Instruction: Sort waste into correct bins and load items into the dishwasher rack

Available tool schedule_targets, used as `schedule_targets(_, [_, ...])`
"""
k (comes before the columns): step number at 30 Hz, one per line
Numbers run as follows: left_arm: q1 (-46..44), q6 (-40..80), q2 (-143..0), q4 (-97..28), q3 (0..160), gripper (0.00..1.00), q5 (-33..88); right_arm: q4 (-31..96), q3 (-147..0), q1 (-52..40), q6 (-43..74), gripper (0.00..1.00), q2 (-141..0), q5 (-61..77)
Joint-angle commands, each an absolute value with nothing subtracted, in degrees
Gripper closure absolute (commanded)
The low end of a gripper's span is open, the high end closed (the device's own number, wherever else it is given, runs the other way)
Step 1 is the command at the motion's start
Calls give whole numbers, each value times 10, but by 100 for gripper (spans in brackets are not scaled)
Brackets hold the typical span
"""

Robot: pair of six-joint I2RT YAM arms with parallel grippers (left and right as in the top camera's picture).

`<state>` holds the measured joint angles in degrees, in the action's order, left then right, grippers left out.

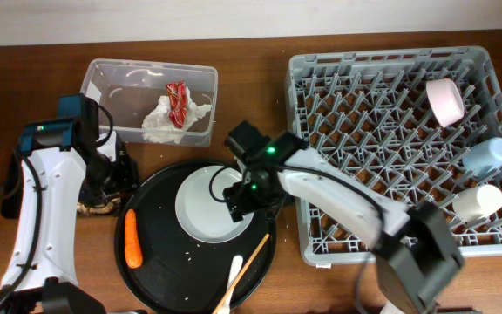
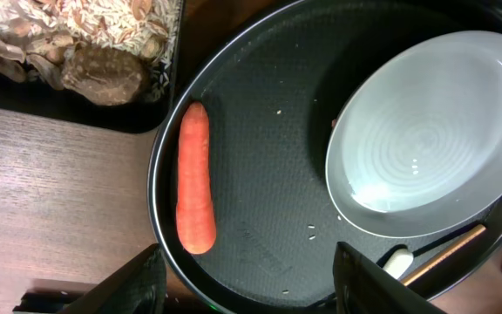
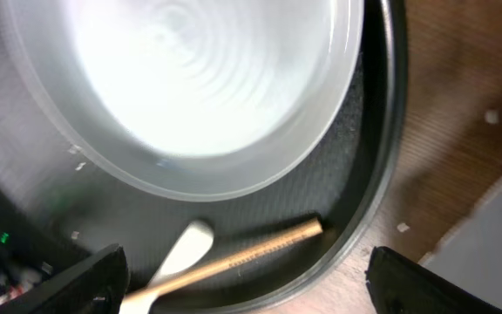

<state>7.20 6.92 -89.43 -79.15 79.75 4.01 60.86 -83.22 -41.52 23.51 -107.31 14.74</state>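
An orange carrot lies on the left of the large round black tray. A white plate sits on that tray. A white spoon lies at its front. My left gripper is open and empty above the tray's left rim. My right gripper is open and empty over the plate's right edge. The clear tub holds white napkins and a red wrapper. The shallow black tray holds beige food scraps.
The grey rack at the right holds a pinkish bowl, a light blue cup and a white cup. A wooden stick lies beside the spoon. Crumbs dot the round tray and table.
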Motion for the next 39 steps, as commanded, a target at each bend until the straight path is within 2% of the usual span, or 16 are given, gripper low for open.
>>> schedule_targets(1, [75,69,-884,-789,803,39,38,579,-837,-420,302,21,-1136,151])
schedule_targets(5, [75,69,-884,-789,803,39,38,535,-837,-420,319,39,-1203,143])
schedule_targets(7, [74,69,-884,-788,803,39,38,531,-837,-420,323,59,-1213,134])
schedule_targets(9, [74,69,-884,-787,803,39,38,530,-837,-419,325,88,-1212,124])
schedule_targets(10, [74,69,-884,-787,803,39,38,531,-839,-419,324,96,-1210,113])
schedule_targets(12, [74,69,-884,-787,803,39,38,538,-856,-416,324,96,-1182,80])
schedule_targets(15, [74,69,-884,-787,803,39,38,622,-943,-387,319,96,-1090,-48])
schedule_targets(17, [74,69,-884,-785,803,39,38,688,-999,-347,318,96,-1003,-212])
schedule_targets(19, [74,69,-884,-786,803,39,39,689,-1003,-277,318,96,-911,-495])
schedule_targets(21, [74,69,-884,-785,803,39,43,688,-1003,-225,318,96,-899,-629])
schedule_targets(23, [74,69,-884,-785,803,39,46,685,-1003,-172,318,96,-913,-700])
schedule_targets(27, [74,69,-884,-785,803,39,47,665,-1003,-105,318,96,-998,-712])
schedule_targets(32, [74,69,-884,-783,803,39,47,667,-1002,-106,318,96,-1111,-631])
schedule_targets(39, [74,69,-884,-780,803,39,47,666,-1000,-143,318,96,-1129,-524])
